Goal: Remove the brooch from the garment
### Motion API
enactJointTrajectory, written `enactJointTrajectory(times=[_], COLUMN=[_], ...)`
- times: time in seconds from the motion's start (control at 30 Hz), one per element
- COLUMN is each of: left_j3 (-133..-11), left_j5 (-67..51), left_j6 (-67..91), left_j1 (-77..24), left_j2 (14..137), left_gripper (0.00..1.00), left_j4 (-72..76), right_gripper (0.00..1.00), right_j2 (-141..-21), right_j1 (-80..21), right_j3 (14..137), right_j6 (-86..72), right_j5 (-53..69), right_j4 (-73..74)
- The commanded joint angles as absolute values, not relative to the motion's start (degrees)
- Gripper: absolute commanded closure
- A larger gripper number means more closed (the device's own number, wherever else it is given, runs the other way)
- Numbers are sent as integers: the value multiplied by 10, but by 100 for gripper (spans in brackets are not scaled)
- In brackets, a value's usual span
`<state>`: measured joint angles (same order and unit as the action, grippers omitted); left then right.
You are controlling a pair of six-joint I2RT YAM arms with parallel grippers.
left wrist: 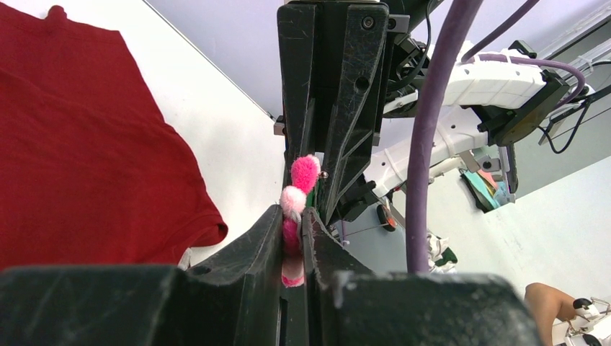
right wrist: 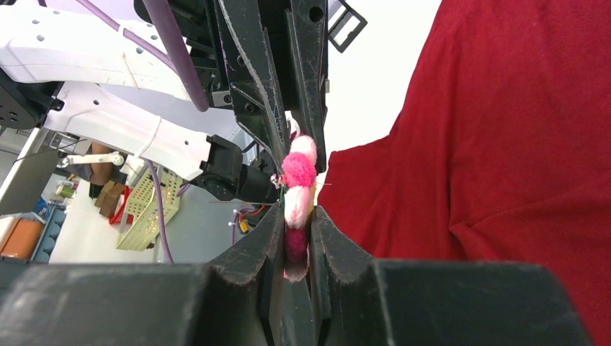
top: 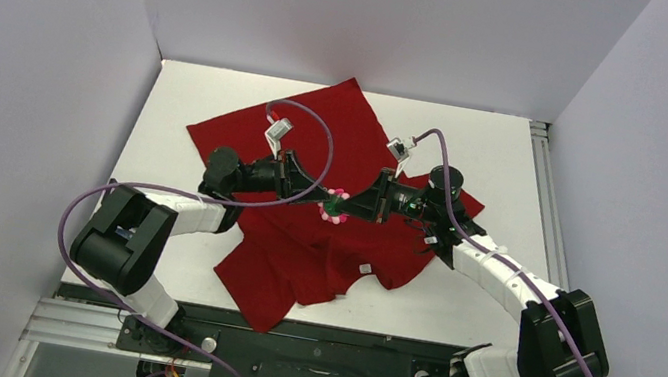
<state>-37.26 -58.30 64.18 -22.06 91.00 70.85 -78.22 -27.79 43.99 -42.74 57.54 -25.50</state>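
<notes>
The brooch (top: 335, 206) pinched from both sides.
My left gripper (top: 317, 198) and right gripper (top: 354, 208) clamp it tight over the shirt (top: 300, 249).

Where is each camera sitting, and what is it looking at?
Top external: high behind the arms, looking down on table, garment and both arms.
Left wrist: on the left arm, looking along its own fingers, which pinch the brooch; the right gripper faces it.
Right wrist: mirror view: own fingers below, left gripper opposite.
Shared: all three show the brooch pinched by both grippers.

White table (top: 516, 167), pale grey walls (top: 358, 10) (three sides), even light
</notes>
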Motion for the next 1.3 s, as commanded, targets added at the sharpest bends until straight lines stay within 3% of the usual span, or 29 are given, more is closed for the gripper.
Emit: enactJointTrajectory(times=[0.0,0.13,0.2,0.43,0.63,1.27], left_j3=[-374,-373,-371,-368,-363,-347], left_j5=[-587,-581,-576,-564,-549,-522], left_j6=[623,621,625,651,706,725], left_j1=[-235,-236,-235,-229,-212,-212], left_j2=[899,896,896,907,932,931], left_gripper=[94,100,100,100,100,100], left_j4=[728,718,718,741,815,838], right_gripper=[94,75,74,75,67,72], right_j2=[-772,-773,-775,-774,-775,-801], right_j1=[-280,-280,-280,-280,-279,-275], right_j3=[450,453,453,450,447,428], right_j6=[-431,-435,-435,-434,-431,-522], right_j5=[586,582,580,581,579,541], right_j4=[-298,-299,-298,-299,-295,-416])
